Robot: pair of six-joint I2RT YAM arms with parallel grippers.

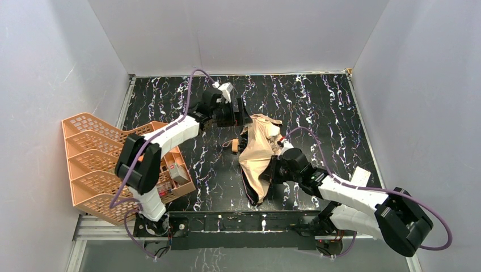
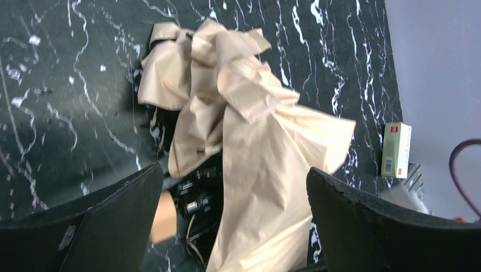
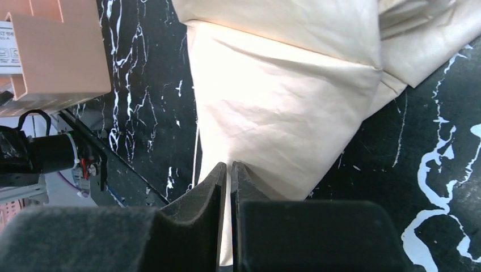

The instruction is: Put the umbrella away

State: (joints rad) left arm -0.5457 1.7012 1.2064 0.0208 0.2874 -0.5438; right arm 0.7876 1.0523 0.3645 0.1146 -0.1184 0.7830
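Note:
The umbrella (image 1: pixel 258 153) lies collapsed in the middle of the black marbled table, its tan canopy crumpled and loose. Its small tan handle (image 1: pixel 235 145) sticks out to the left. My left gripper (image 1: pixel 241 116) is open at the umbrella's far end. In the left wrist view its fingers (image 2: pixel 113 215) stand wide apart either side of the canopy (image 2: pixel 266 141), the black shaft and the handle (image 2: pixel 164 218). My right gripper (image 1: pixel 271 173) is shut on a fold of the canopy (image 3: pixel 283 102), with tan cloth pinched between its jaws (image 3: pixel 228 167).
An orange mesh tray rack (image 1: pixel 108 164) stands at the table's left edge, with small boxes in it; its corner shows in the right wrist view (image 3: pixel 57 51). A small green and white box (image 2: pixel 395 148) lies near the right wall. The walls are close on three sides.

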